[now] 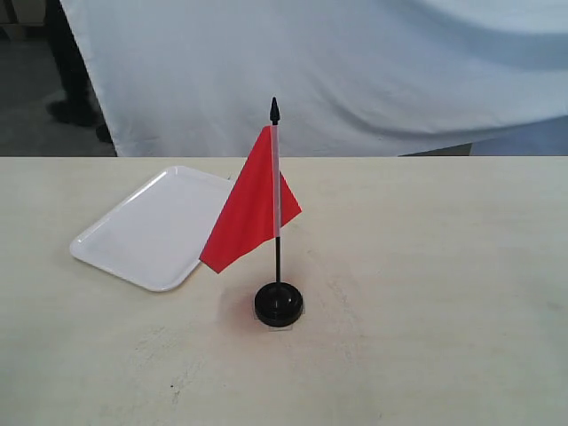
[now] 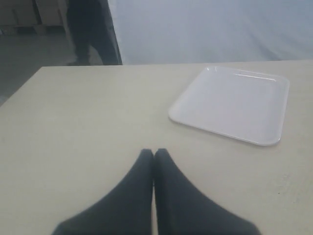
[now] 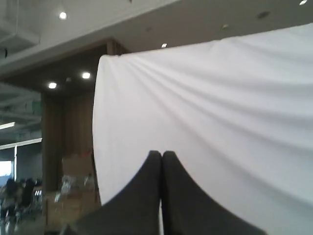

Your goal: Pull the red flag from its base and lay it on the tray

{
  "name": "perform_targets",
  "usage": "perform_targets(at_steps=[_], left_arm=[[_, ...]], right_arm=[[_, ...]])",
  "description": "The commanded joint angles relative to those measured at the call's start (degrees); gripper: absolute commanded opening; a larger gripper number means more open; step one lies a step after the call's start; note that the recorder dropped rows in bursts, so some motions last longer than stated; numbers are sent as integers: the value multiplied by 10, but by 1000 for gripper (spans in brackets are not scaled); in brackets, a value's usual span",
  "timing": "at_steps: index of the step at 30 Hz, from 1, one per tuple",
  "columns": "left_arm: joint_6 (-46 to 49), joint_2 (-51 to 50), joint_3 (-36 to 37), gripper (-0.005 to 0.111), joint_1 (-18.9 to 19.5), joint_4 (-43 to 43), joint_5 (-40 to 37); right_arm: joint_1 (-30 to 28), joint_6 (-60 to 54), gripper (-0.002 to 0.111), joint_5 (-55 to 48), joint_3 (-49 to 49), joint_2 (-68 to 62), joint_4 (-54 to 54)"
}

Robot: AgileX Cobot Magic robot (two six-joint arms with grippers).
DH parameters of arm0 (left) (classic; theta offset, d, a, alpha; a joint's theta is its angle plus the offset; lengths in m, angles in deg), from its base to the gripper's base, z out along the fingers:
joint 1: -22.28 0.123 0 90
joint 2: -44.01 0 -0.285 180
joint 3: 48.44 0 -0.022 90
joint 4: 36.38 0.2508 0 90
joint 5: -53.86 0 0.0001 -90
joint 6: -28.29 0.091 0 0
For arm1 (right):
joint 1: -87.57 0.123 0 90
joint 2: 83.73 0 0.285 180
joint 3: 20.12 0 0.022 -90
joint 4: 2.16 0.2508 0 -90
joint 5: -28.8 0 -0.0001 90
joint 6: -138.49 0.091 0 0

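Left wrist view | left fingers [image 2: 132, 196] together, tray [image 2: 234, 105] well beyond them | right fingers [image 3: 142, 196] seemingly together

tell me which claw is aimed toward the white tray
The left claw: its view shows the flat rectangular white plastic tray ahead on the table. The right claw, equally shut, faces only a hanging white cloth.

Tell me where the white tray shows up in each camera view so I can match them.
Exterior view: the tray lies left of centre on the table, partly behind the red flag.
Left wrist view: the tray lies beyond the left claw, near the table's far edge.
Right wrist view: not in it.
Shared landmark: the white cloth backdrop shows in all three.
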Motion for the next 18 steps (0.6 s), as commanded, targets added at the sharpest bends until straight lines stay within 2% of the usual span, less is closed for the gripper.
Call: perform_targets(at_steps=[1,6,9,14,18], left_arm=[[-4,2,1,0,-2,2,1],[-4,2,1,0,-2,2,1],[-4,2,1,0,-2,2,1],[-4,2,1,0,-2,2,1],[-4,2,1,0,-2,2,1]], right_arm=[[-2,-51,-1,119,-6,-202,-56],[-2,-124,-1,210,-32,-465,-109],[-2,-133,-1,221,-75,-616,-212],[15,-90,-1,221,-194,-824,-381],[42,-54,-1,221,-267,-912,-467]])
